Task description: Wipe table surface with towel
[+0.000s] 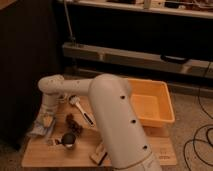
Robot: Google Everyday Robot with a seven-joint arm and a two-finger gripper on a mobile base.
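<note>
hand [47, 118] at towel [40, 131], near table [50, 156] left edge

The arm [117, 125] covers the table's [45, 157] middle and runs off the view's bottom edge. The gripper [47, 119], at the table's left edge, hides part of the towel [38, 131]. A dark lump [74, 123] nearby is too blurred to name.

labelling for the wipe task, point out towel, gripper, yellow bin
towel [37, 131], camera view, crumpled left part
gripper [47, 121], camera view, its tip, over the towel
yellow bin [170, 105], camera view, right rim
</note>
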